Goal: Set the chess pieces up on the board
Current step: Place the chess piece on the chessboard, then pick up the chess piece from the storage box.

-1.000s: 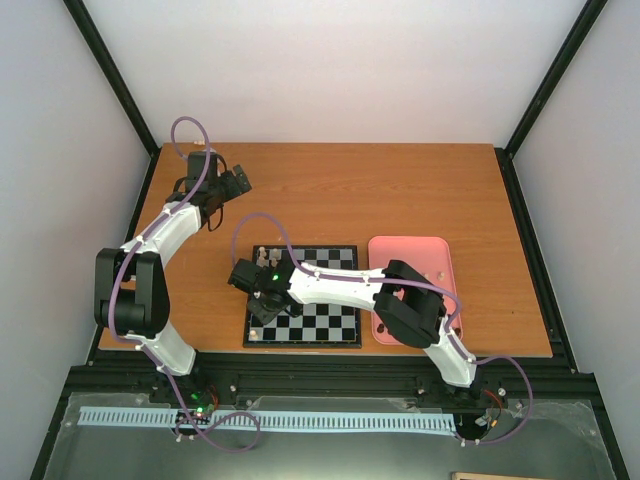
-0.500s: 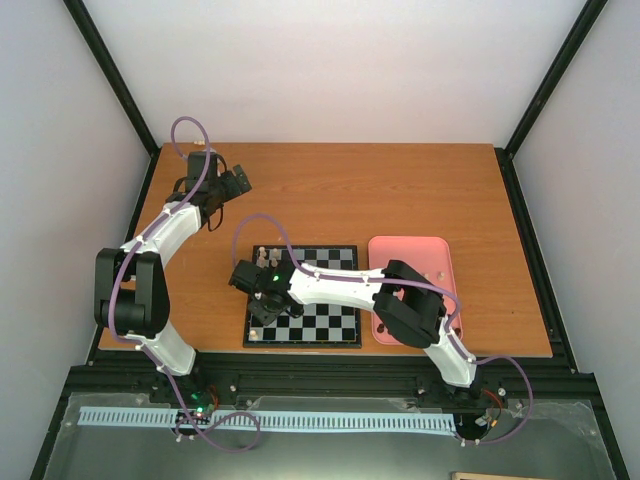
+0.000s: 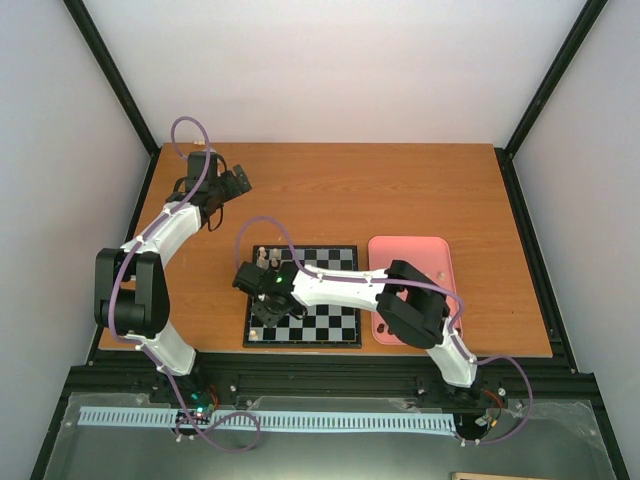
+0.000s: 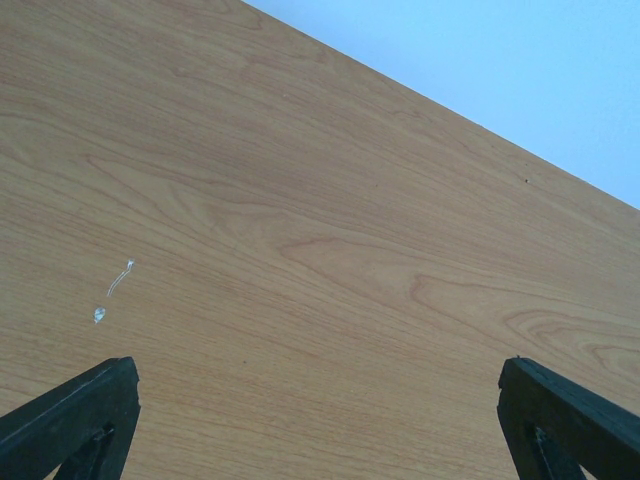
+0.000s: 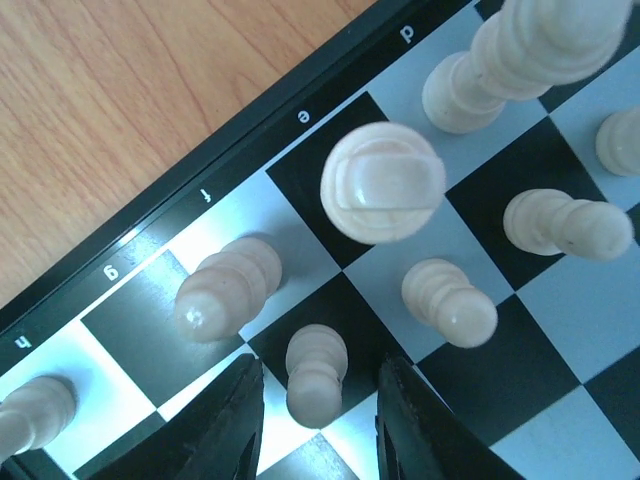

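Right wrist: right fingers (image 5: 225,430) slightly spread, straddling a cream pawn (image 5: 315,375) near the board (image 5: 160,228) lettered edge, gaps on both sides. The top view hides that pawn. Left fingers (image 4: 70,420) are spread wide over bare surface (image 4: 320,200), well apart from the board.

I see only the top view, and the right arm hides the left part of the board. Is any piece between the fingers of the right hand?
Observer: Yes. In the right wrist view a cream pawn stands upright between them; the right hand is open and seems not to touch it.
Operator: Which pieces stand around it?
Observer: Only cream pieces, near the board edge lettered d to h.
Operator: And the left hand?
Observer: Open wide over the wooden table, holding nothing.
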Available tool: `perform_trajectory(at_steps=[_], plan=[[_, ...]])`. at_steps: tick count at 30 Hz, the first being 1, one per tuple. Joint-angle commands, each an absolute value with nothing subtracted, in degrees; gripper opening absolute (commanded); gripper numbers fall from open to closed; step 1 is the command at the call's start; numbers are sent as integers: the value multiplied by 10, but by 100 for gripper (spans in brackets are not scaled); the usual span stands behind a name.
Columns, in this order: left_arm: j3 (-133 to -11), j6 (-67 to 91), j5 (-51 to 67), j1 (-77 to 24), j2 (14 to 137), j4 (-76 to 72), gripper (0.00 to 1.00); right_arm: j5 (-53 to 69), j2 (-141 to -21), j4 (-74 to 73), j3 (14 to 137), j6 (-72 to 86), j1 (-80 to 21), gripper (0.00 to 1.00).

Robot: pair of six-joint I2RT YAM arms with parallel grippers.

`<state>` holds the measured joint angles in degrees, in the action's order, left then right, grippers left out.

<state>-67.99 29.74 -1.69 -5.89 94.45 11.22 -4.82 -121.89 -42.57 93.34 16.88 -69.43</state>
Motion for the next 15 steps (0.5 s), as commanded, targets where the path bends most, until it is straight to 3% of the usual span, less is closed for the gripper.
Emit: perform_trajectory(at_steps=[1, 5, 10, 15], plan=[[-698, 291, -17, -57, 943, 109, 100, -57, -1172, -421, 926, 167, -698, 34], [-699, 291, -17, -57, 944, 109, 100, -72, -1127, -425, 908, 170, -701, 36], [-699, 291, -18, -57, 944, 109, 100, -162, -1049, -442, 850, 204, -694, 51], [-700, 290, -15, -57, 946, 109, 100, -197, -977, -444, 754, 233, -630, 53]])
